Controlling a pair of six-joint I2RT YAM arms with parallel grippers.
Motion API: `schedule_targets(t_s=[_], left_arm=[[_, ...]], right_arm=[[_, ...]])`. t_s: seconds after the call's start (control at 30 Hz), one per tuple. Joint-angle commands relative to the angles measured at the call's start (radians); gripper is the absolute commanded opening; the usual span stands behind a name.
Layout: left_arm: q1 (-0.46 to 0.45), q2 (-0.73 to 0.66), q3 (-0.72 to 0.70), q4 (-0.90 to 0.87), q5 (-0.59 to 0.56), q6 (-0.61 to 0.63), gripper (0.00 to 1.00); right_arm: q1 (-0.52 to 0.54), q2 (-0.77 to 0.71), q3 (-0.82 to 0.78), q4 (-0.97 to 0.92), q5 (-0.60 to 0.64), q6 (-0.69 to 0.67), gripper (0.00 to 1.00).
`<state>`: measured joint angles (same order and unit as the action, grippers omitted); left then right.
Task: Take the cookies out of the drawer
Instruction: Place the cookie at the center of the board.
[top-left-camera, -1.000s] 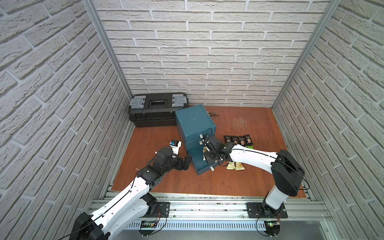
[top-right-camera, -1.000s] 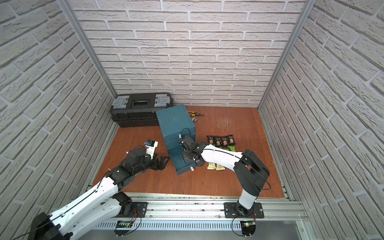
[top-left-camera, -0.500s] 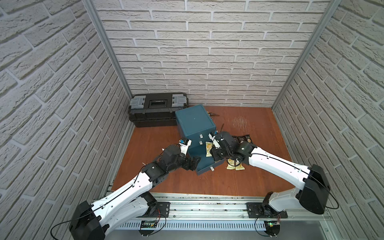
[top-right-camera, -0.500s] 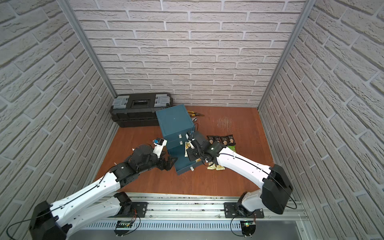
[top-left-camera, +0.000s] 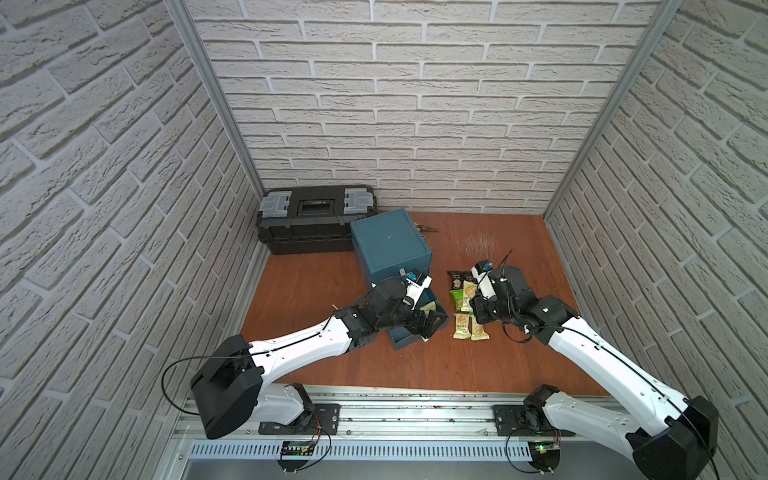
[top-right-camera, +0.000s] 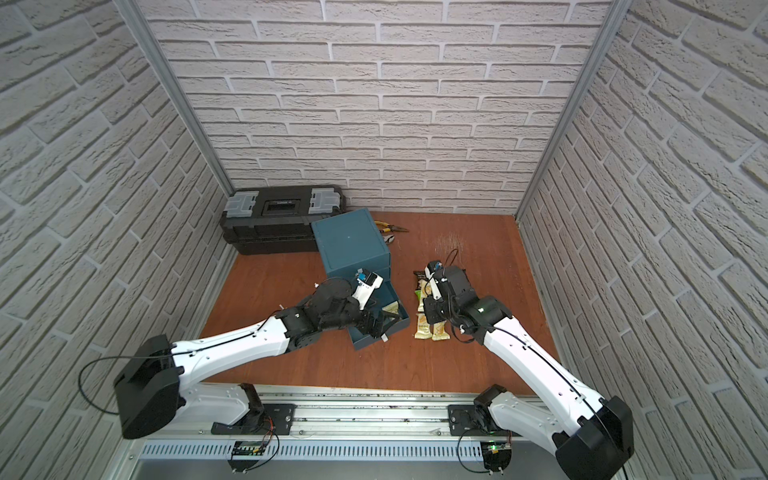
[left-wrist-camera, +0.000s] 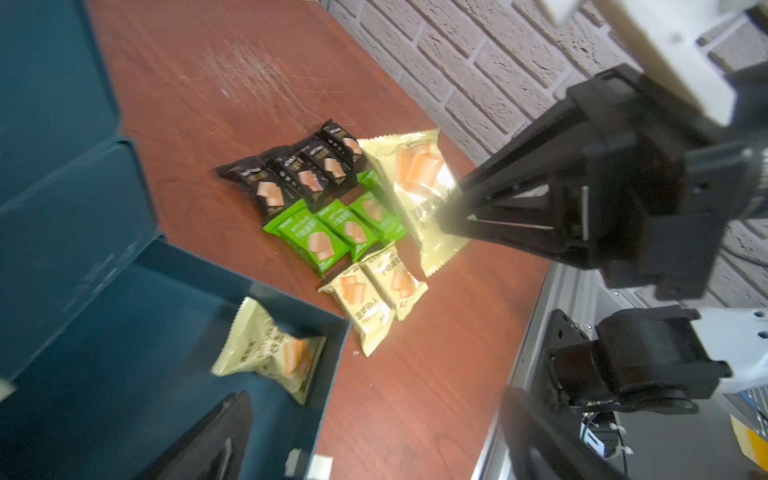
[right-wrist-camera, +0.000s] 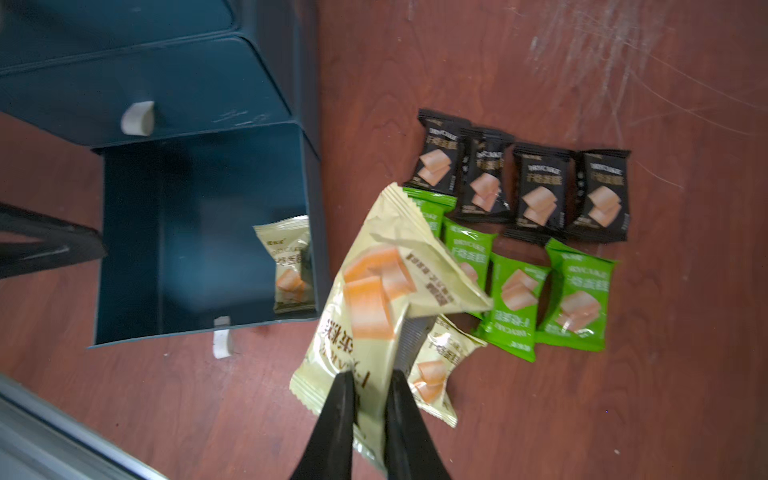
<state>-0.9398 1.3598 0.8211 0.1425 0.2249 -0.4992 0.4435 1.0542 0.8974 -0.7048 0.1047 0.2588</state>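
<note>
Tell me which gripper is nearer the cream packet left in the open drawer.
Left. The left gripper hangs at the drawer, just beside the cream packet; the right gripper holds another cream packet above the laid-out rows.

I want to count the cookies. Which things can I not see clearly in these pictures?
- Cream packets on the table: right wrist view, the held cream packet covers them.
- Black packets: top views, the right arm hides most.
- Closed upper drawers: contents hidden.
- Packet print: blurred.

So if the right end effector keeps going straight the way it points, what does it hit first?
Probably the cream packets on the table right under the cream packet the right end effector holds; depth is unclear.
</note>
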Motion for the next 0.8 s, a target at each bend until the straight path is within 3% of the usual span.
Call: schedule_targets(t_s=[0.0,0.17,0.77], left_arm=[[-0.007,0.013,0.022,0.097,0.046,-0.023,0.99],[-0.005,0.008,0.010,0.083,0.044,-0.012,0.99],[0.050,-0.147,-0.124,0.035,0.024,0.012,0.99]], right_arm=[[-0.032,0.003,0.000,-0.072,0.090,0.020,0.05],[-0.036,0.062,0.021,-0.187,0.182,0.048,0.04],[-0.049,0.457,0.139,-0.264,0.303,0.059,0.05]])
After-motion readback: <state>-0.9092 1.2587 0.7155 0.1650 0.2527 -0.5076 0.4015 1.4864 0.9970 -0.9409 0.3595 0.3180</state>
